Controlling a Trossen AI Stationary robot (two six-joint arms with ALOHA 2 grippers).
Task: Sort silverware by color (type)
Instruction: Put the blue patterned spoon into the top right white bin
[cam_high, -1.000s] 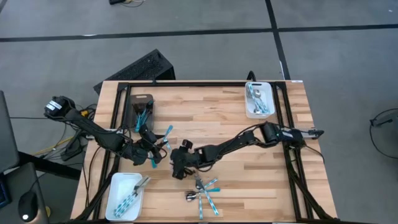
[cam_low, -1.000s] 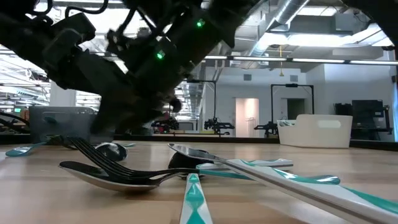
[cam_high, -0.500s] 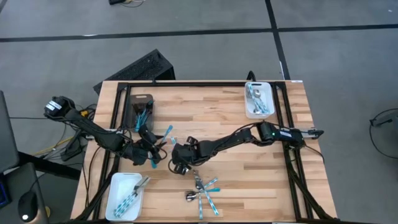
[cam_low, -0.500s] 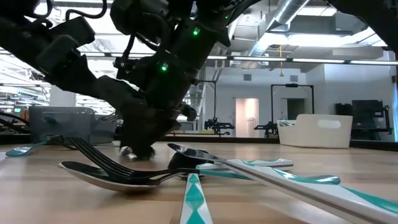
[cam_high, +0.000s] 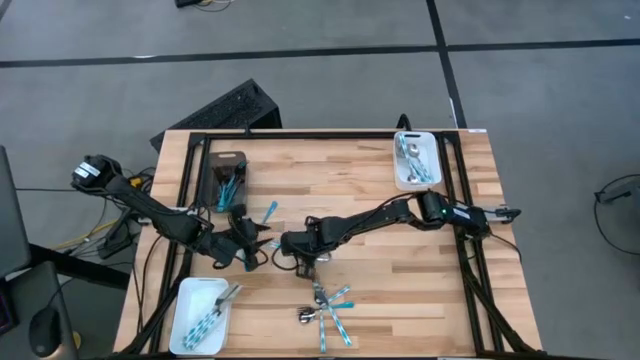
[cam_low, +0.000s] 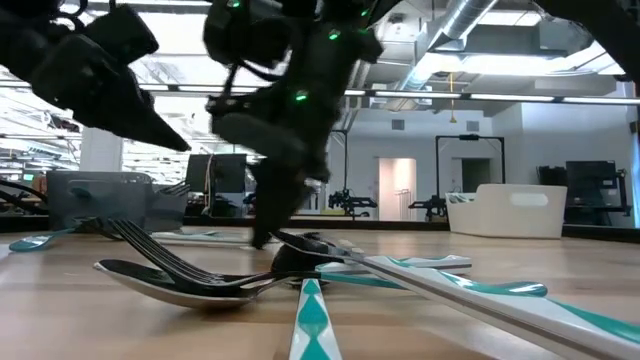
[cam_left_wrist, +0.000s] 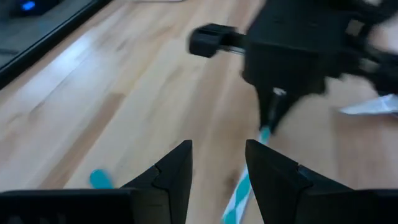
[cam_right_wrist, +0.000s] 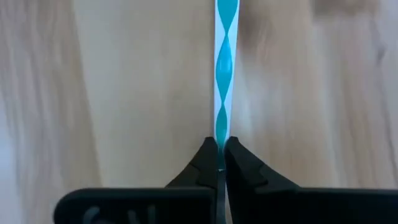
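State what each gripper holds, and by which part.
The right gripper pinches one piece of silverware by the neck, where its teal-and-white handle meets the metal; its head is out of view. The left gripper is open and holds nothing.

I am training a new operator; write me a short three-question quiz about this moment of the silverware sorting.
1. True or false: the right tool is shut on a piece with a teal-and-white handle.
2. How do the left tool jaws stand: A) open, B) shut on a fork, C) out of view?
3. Fill in: the white tray at the table's far right corner holds ____.

Key
1. True: both fingertips pinch the neck, where the handle meets the metal.
2. A: open, nothing between them.
3. Silverware.
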